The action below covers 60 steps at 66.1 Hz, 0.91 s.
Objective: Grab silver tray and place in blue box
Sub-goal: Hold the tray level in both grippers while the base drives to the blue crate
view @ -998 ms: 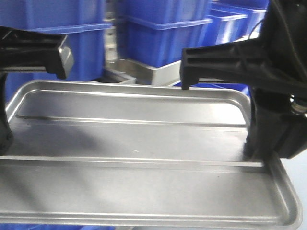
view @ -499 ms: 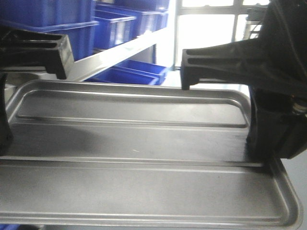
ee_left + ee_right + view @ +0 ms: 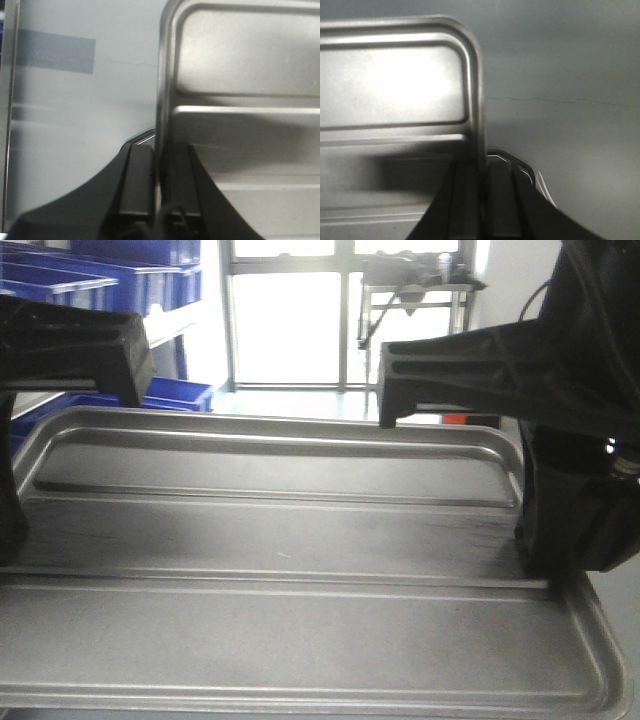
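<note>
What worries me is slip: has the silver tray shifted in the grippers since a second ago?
No. The silver tray keeps its place against the right gripper; only background slid left.

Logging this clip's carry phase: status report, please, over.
Left tool shut on silver tray left rim; right tool shut on right rim. Tray held flat, bare floor beneath. Blue bins shelved far left; path ahead looks open.

The silver tray is cut off at its near-left corner by the frame's left edge. Its short ends are partly hidden behind the left gripper and right gripper. Background blue crates are cropped and too blurred to count.
</note>
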Each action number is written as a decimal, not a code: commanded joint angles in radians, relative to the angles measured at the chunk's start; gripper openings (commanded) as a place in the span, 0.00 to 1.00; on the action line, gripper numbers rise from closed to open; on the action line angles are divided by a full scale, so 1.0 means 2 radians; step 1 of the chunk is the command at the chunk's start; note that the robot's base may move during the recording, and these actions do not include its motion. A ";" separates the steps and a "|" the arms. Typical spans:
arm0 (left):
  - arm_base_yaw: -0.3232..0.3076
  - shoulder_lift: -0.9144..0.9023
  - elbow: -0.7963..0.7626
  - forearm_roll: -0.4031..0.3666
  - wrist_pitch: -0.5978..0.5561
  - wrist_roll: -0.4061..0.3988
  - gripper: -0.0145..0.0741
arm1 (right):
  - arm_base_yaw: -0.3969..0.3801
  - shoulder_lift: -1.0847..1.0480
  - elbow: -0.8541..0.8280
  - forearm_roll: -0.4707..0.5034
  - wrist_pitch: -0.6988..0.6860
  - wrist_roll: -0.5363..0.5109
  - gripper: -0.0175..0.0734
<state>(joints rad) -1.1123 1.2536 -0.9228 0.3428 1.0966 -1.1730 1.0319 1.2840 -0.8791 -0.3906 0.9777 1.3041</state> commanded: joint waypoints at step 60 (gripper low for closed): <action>-0.005 -0.013 -0.014 0.002 -0.024 -0.006 0.15 | 0.002 -0.014 -0.012 -0.017 -0.024 0.001 0.26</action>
<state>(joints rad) -1.1123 1.2536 -0.9228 0.3410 1.0966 -1.1730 1.0319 1.2840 -0.8785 -0.3906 0.9784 1.3041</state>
